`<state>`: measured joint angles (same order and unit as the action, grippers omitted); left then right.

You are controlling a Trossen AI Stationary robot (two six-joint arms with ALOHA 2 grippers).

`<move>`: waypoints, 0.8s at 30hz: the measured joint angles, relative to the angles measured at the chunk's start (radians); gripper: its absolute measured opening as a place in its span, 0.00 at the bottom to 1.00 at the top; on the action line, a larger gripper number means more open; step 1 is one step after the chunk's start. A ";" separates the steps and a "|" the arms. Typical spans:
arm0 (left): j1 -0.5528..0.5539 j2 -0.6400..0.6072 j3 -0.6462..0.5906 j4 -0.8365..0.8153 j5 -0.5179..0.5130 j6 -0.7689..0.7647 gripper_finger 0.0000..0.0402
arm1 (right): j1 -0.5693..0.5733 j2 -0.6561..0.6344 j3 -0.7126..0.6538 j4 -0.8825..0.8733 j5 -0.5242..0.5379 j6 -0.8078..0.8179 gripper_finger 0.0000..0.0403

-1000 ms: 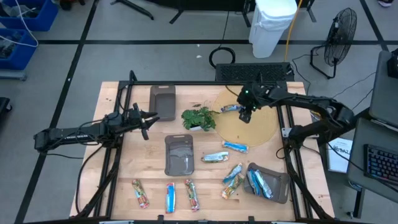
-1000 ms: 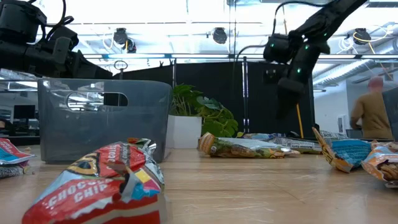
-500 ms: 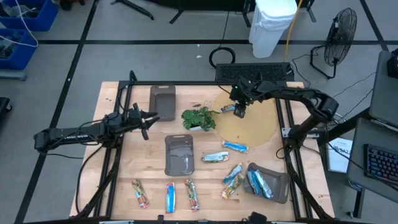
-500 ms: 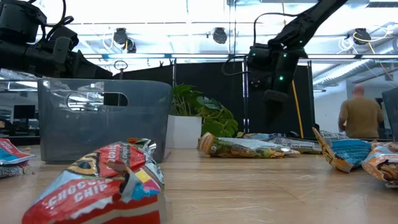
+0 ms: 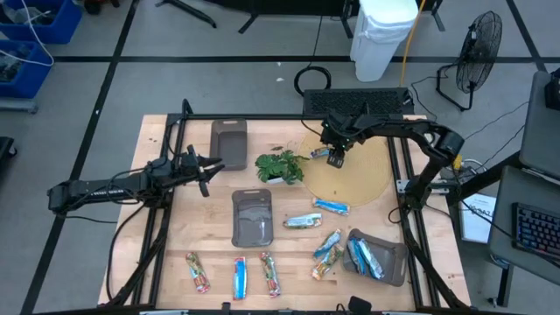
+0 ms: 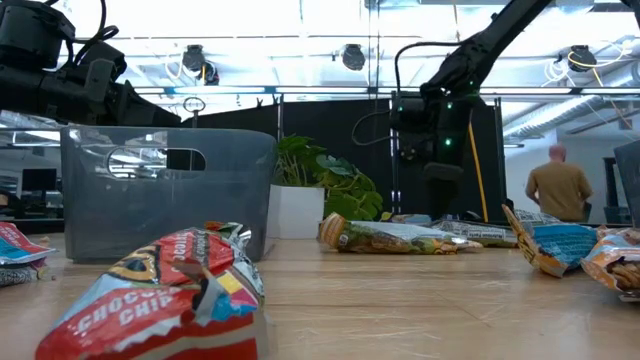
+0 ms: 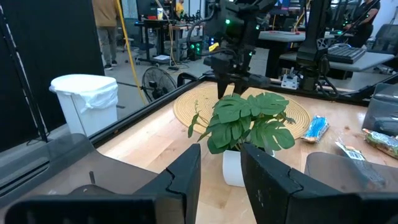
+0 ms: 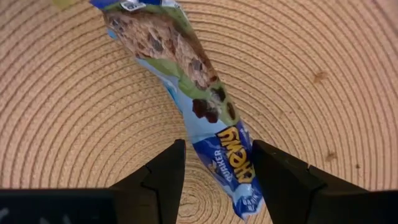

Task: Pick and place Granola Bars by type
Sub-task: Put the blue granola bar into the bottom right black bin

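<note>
Since 1 second ago the right gripper (image 5: 333, 157) has swung leftward over the woven mat (image 5: 372, 179) and now hovers, jaws apart, straddling 1 blue granola bar (image 8: 205, 112) for a grasp, while the left gripper (image 5: 206, 166), empty, waits beside the plant (image 5: 280, 164).

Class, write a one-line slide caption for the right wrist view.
Right gripper poised with open fingers straddling a blue granola bar on the woven round mat.
</note>
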<state>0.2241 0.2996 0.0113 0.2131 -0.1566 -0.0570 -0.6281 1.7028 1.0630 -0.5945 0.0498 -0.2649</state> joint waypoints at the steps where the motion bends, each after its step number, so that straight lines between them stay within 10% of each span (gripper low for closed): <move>1: 0.000 0.000 0.000 0.000 0.000 0.000 0.29 | 0.000 0.006 0.000 0.001 0.000 0.000 0.44; 17: 0.000 0.000 0.000 0.000 0.000 0.000 0.29 | -0.001 0.013 0.000 -0.001 -0.001 0.016 0.42; 24: 0.000 0.000 0.000 0.000 0.000 0.000 0.29 | 0.000 0.013 0.000 -0.012 0.000 0.015 0.22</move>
<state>0.2241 0.2996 0.0113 0.2131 -0.1566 -0.0566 -0.6285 1.7153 1.0630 -0.6068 0.0498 -0.2504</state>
